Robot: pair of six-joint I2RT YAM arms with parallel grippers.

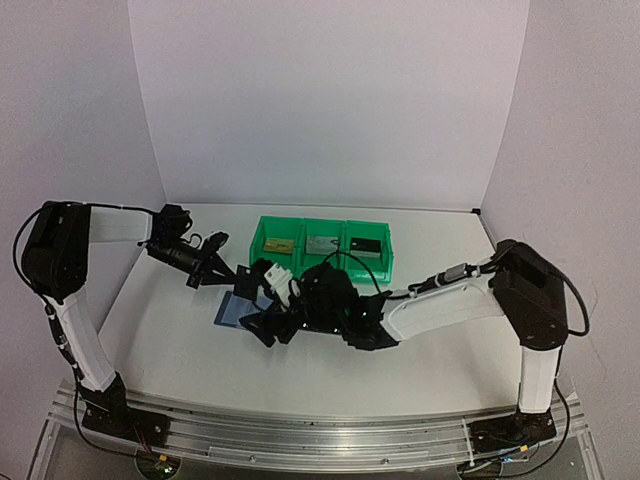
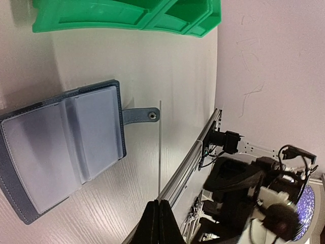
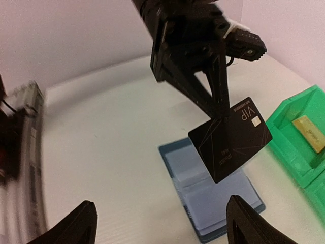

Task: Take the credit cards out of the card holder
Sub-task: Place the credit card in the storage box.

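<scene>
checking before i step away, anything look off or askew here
Only the black card: the left gripper pinches it by one edge, so it hangs tilted in the air above the open holder. Nothing looks spilled or damaged.

1. left gripper at 6 o'clock, fingers pressed together on a card seen edge-on, a thin line running toward 12.
2. card holder lies open flat on the table at 9 o'clock, tab pointing to 3.
3. green bins at 12.
</scene>
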